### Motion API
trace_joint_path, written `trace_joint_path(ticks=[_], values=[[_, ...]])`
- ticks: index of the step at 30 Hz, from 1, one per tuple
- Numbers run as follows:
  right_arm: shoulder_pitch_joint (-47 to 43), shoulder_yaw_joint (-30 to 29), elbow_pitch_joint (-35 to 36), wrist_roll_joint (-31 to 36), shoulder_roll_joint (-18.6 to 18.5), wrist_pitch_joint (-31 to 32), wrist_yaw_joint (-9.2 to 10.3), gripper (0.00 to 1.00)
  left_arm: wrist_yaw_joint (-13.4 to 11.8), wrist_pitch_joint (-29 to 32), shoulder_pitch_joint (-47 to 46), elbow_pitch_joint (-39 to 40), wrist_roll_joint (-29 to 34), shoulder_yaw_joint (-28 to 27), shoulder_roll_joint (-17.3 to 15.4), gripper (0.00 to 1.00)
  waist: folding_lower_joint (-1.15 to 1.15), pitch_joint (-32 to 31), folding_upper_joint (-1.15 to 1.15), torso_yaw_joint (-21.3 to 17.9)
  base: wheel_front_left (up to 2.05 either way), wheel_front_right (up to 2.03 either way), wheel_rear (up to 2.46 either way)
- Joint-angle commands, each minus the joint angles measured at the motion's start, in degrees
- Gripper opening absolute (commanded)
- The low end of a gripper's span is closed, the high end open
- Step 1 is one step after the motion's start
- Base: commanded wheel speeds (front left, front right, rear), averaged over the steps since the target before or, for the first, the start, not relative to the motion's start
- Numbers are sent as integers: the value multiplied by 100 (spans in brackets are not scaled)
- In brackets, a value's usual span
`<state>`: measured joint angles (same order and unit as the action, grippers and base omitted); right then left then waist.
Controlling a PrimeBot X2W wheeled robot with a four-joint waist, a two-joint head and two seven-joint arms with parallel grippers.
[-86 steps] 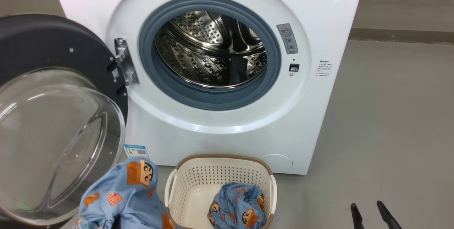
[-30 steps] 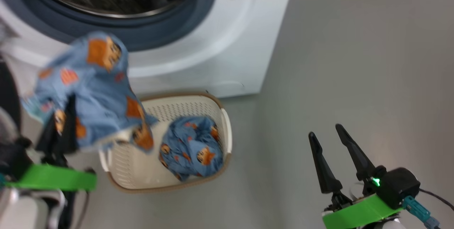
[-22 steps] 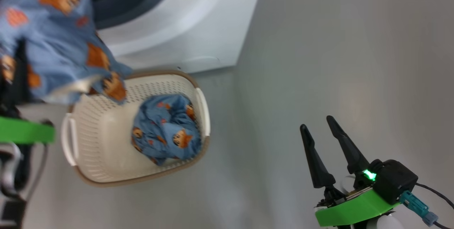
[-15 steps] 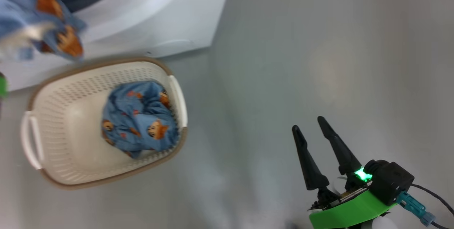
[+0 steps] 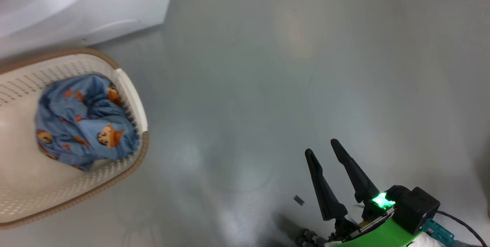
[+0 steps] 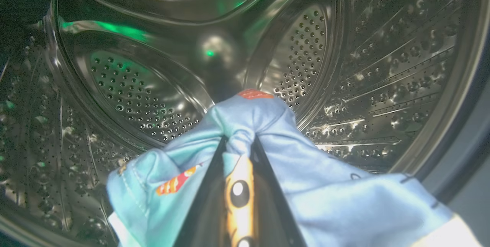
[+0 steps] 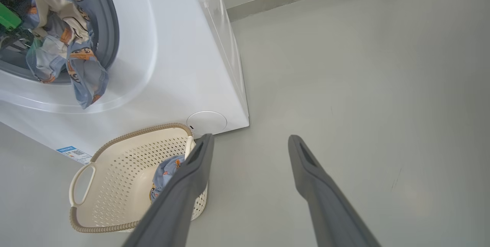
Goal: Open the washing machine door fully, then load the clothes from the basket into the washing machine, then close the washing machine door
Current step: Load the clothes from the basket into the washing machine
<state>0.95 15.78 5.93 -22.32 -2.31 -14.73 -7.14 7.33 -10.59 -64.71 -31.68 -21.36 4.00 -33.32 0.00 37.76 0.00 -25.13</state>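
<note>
Left end effector pinches one garment, reaching into the washing machine drum so a release likely drops it inside, tail hanging out past the seal; right end effector hangs spread above the floor, clear of the basket holding the second garment.

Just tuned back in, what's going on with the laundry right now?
The left gripper is shut on a garment and holds it at the mouth of the drum. Part of the fabric drapes out over the washing machine opening. A second garment lies in the basket on the floor. The right gripper is open and empty, off to the side above the floor.
</note>
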Motion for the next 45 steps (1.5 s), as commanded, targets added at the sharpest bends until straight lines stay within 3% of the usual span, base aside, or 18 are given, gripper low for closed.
trace_joint_path(ticks=[1, 12, 22, 28, 35, 45], values=[[-143, 131, 135, -72, -56, -27, -35, 100, 8, -8, -150, 73, 47, -105, -341, 0, 0, 318, 0, -282, 0, 0, 0], [-267, 314, 198, -136, -56, -27, -35, 100, 12, 31, -1460, -650, 215, 223, -622, 0, 0, 686, 0, -424, 0, 0, 0], [-528, 359, 274, -296, -56, -27, -35, 100, 14, -226, -2468, -786, 199, 445, -953, 0, 0, 902, 0, -613, 0, 0, 0], [-521, 205, 324, -413, -56, -27, -35, 100, -11, -381, -2961, -879, 78, 299, -883, 0, 0, 1094, 0, -555, 0, 0, 0], [-383, 263, 325, -446, -56, -27, -35, 100, -350, -438, -3013, -227, 339, -98, -897, 0, 0, 1269, 0, -520, 0, 0, 0], [-271, 408, 272, -437, -56, -27, -35, 100, -190, -440, -2482, -198, 558, -135, -805, 0, 0, 1286, 0, -454, 0, 0, 0]])
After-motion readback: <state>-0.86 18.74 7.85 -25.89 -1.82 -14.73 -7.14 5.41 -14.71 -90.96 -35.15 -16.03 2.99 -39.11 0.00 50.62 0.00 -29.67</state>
